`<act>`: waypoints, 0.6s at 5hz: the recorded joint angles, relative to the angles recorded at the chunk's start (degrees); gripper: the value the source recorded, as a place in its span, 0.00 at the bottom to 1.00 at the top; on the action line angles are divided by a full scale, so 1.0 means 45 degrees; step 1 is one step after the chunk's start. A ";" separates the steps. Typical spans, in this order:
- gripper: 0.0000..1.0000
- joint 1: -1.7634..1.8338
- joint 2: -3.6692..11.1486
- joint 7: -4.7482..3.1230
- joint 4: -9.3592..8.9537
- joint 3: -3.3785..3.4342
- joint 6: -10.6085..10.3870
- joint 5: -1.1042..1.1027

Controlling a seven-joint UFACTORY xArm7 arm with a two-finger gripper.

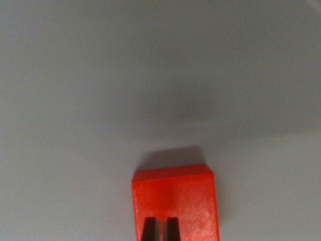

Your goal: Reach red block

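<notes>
Fingers (161,230) sit at the bottom edge of the wrist view, centre: two dark tips side by side with only a thin slit between them, so nearly closed and gripping nothing. Left tip (149,229) and right tip (172,229) both overlap the red block (175,198) in the frame. Whether they touch its top face or hang above it can't be told from this angle.

The red block lies directly under and just beyond the tips, bottom centre, slightly toward the wrist view's right. Its near end is cut off by the bottom of the frame. The top face is flat, with a lighter, scuffed patch on its right part. Left and right edges run nearly straight up the picture; the far edge is clean with a slight bevel, running left to right a little above the lower third of the frame. A soft dark shadow sits just past that far edge.

The table (75,100) is plain pale grey and fills everything else. Open room on both sides of the block, wider on the wrist view's left, and a large bare stretch beyond it to the top of the frame. A broad, faint shadow patch darkens the upper middle.
</notes>
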 joint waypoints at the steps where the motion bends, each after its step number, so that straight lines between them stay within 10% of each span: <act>1: 0.00 0.0000 0.0000 0.0000 0.0000 0.0000 0.0000 0.0000; 3: 0.00 -0.0039 0.0146 -0.0014 -0.0114 -0.0031 -0.0257 -0.0008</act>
